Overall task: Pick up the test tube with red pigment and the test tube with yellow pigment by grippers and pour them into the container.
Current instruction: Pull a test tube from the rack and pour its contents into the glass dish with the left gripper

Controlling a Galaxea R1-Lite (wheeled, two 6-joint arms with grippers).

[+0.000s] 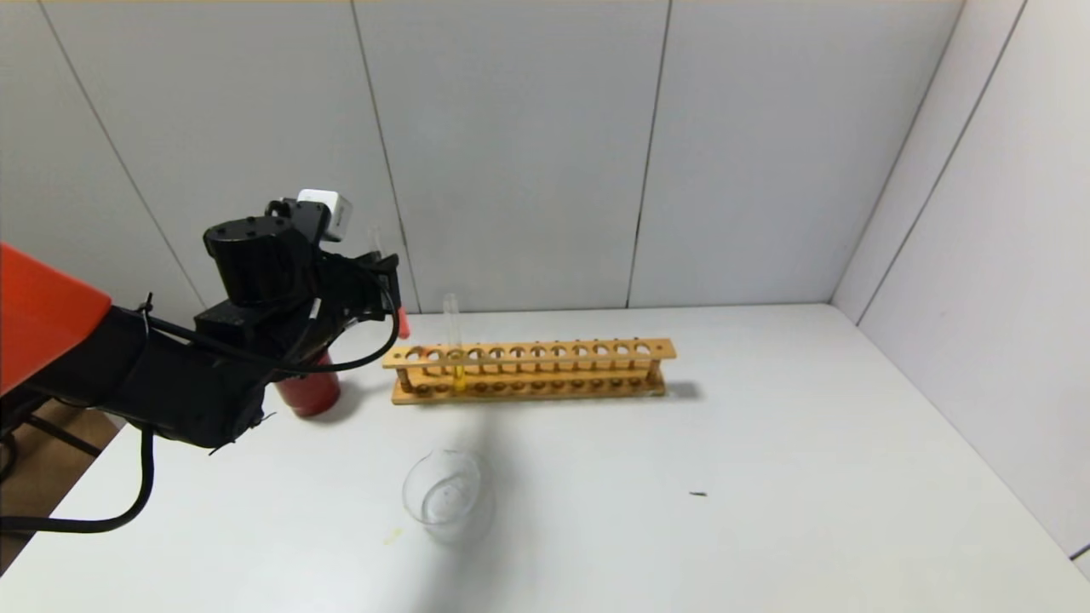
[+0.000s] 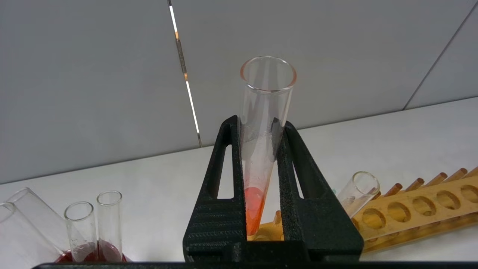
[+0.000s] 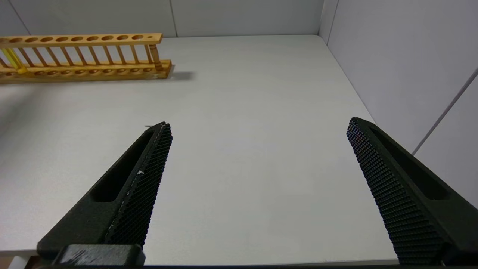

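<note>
Orange-red liquid sits low in the red tube (image 2: 261, 149), which your left tool (image 2: 261, 127) clamps upright, lifted above the rack's (image 1: 545, 351) left end. The yellow tube (image 1: 454, 340) waits in the rack. Your right tool (image 3: 257, 130) gapes wide, empty, over bare surface (image 3: 242, 112). Next, probably carry red toward the glass dish (image 1: 447, 495) and tip slowly.

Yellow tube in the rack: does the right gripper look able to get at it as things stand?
Probably yes. The right gripper is open over bare table, and the yellow tube stands upright in the rack, top exposed. The left gripper, holding the red tube, is beside that end and could crowd the approach.
</note>
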